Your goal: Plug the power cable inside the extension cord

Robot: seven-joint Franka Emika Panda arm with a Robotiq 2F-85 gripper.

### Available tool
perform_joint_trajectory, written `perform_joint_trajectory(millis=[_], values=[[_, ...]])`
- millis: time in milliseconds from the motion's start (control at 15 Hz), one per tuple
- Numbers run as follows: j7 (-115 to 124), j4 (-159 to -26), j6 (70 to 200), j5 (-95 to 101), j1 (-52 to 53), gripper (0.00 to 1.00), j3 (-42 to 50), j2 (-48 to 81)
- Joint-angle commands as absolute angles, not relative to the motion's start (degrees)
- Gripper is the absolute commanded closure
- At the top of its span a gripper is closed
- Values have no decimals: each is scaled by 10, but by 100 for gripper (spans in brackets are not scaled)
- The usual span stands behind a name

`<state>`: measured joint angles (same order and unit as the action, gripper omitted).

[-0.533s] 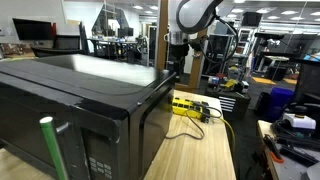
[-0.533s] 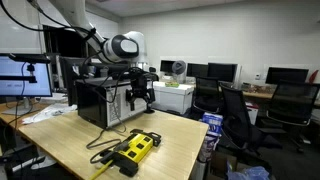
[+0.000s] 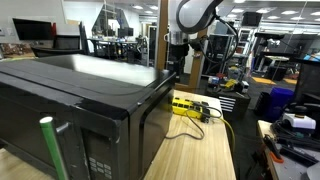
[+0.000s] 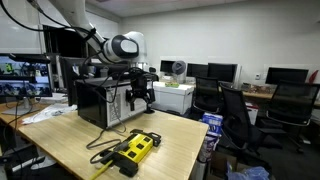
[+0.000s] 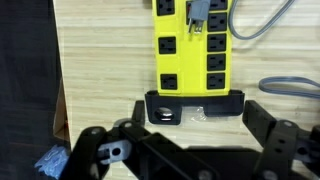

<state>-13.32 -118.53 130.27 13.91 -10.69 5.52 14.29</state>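
Note:
The extension cord, a bright yellow power strip (image 5: 188,50) with dark sockets and a black end cap (image 5: 195,107), lies on the wooden table. It shows in both exterior views (image 3: 190,104) (image 4: 136,147). A grey plug (image 5: 199,11) lies loose on its far end, and a grey power cable (image 5: 262,22) runs off to the right. My gripper (image 5: 200,120) hangs open and empty above the strip's black end. It is well above the table in an exterior view (image 4: 140,98) and partly behind the microwave in an exterior view (image 3: 172,64).
A large black microwave (image 3: 80,100) (image 4: 100,100) stands on the table beside the strip. A green pole (image 3: 48,146) stands in front. A second loop of grey cable (image 5: 290,87) lies right of the strip. Office chairs (image 4: 235,112) stand past the table edge.

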Motion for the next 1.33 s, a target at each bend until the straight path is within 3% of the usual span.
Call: perform_joint_trajectory(millis=[0,267,667,1267], values=[[-121,-1217,1332,149,-99,0,67,123],[-127,-1302,1400,151,-104,0,77,84],[-145,-1396,1398,153,-110,0,93,36],[-121,-1504,1588,225,-125,0,139,36]])
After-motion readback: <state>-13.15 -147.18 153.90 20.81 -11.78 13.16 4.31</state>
